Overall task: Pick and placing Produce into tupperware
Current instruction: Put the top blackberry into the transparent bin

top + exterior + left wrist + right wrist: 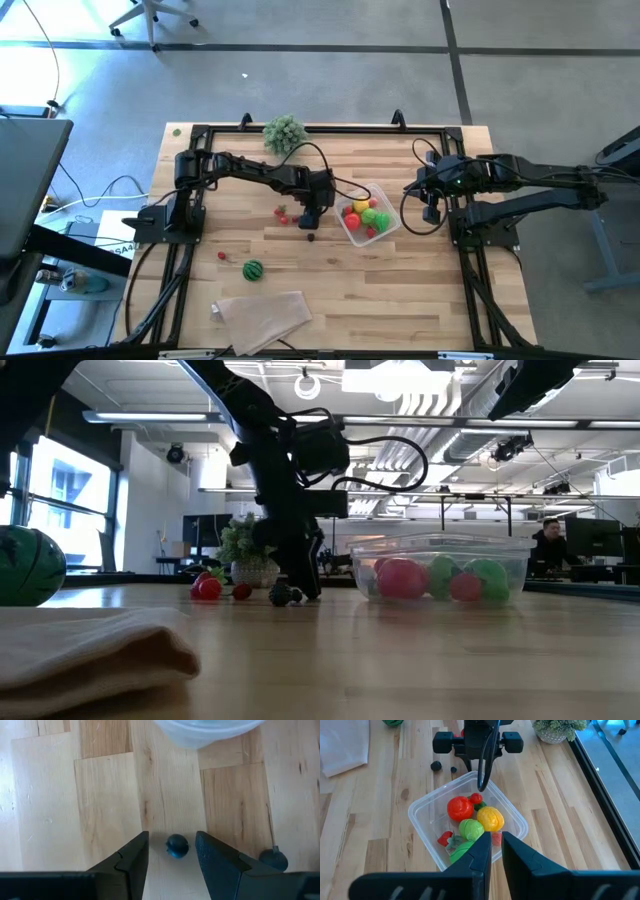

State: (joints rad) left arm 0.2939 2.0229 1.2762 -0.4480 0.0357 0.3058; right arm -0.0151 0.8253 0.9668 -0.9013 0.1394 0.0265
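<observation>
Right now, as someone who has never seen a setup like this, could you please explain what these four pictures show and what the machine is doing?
These are two dark robot arms at a wooden table, each ending in a two-finger gripper. One picture looks straight down on everything, one looks level across the tabletop, and the other two come from cameras on each arm's wrist.

The left gripper is low over the table, its fingers open on either side of a small dark blue ball, not yet holding it. The right gripper hangs shut and empty above the clear tupperware, which already holds red, green and yellow toy produce.

Also on the table: a striped green watermelon ball, a few small red pieces, a folded beige cloth and a bushy plant.
</observation>
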